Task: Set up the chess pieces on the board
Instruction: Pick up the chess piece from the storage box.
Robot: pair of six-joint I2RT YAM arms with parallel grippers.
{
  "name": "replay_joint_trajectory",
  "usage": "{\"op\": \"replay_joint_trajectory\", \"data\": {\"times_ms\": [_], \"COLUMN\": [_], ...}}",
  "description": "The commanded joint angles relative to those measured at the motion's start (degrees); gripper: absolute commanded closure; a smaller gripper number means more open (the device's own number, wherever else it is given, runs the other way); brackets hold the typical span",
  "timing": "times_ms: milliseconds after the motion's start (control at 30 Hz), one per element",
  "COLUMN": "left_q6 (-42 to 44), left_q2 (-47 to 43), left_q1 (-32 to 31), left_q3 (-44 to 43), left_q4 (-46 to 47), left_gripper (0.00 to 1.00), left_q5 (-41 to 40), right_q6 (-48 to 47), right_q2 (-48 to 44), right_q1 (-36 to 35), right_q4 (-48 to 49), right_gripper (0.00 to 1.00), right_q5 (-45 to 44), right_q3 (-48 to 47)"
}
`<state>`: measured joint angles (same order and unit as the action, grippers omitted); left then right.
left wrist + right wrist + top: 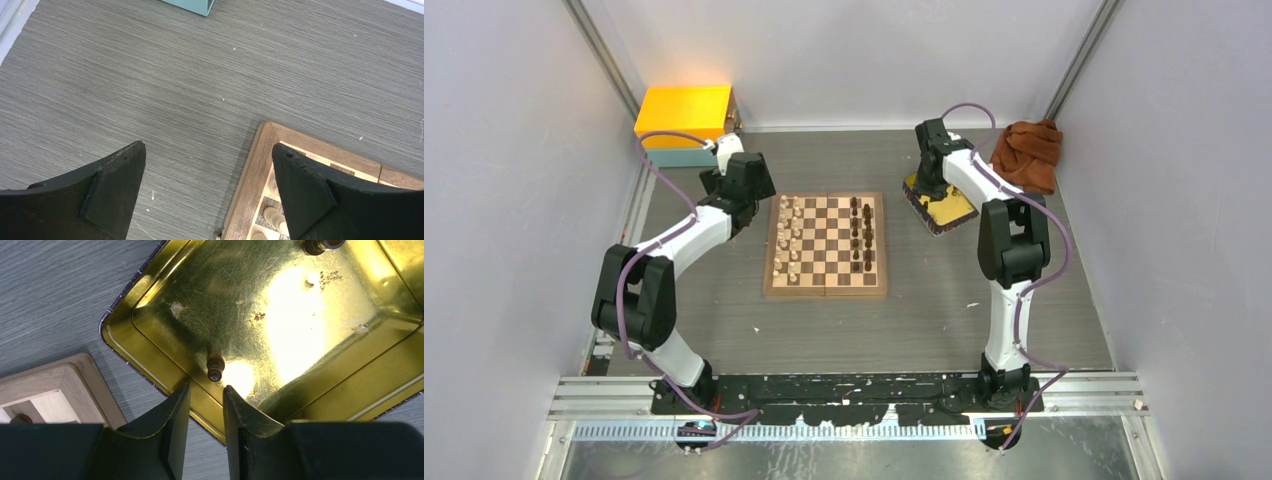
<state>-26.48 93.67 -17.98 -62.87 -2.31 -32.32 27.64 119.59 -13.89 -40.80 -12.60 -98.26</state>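
Task is mostly done, judging by the top view. The board (826, 245) sits mid-table, with cream pieces (789, 240) in two files on its left side and dark pieces (862, 240) in two files on its right. Exact counts and gaps are too small to read.

The dark side is not complete: a dark chessman (215, 366) stands upright on the floor of the gold tin tray (150, 357), near the rim. A second dark piece (320, 245) is cut off at the top edge of that view. So at least two are left to move, and I can't see any loose cream ones.

The right gripper (206, 390) hovers over the tray rim just short of the standing piece. Its fingers are narrow, a small gap with nothing between them. This looks like the approach for the next pick.

The left gripper (208, 150) is spread wide and empty. It hangs over bare table (175, 75) just beside the board's far left corner, and looks parked.

Off-task items are a yellow box (686, 115) at the back left and a brown cloth (1029, 155) at the back right.
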Motion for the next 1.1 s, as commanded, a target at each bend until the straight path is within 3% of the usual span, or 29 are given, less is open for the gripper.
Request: {"op": "replay_joint_trajectory", "data": {"times_ms": [0,1067], "left_q6": [0.7,0.6], "left_q2": [0.3,1.0], "left_q1": [0.4,0.6], "left_q3": [-2.4,-2.4], "left_q4": [3.4,3.3], "left_gripper": [0.03,0.03], "left_q5": [-1.2,-1.2], "right_q6": [1.2,2.0], "right_q2": [-0.1,3.0], "right_q1": [0.5,1.2], "right_q4": [1.7,3.1], "right_gripper": [0.64,0.65], "right_q5": [0.7,3.3], "right_q3": [-0.8,0.8]}}
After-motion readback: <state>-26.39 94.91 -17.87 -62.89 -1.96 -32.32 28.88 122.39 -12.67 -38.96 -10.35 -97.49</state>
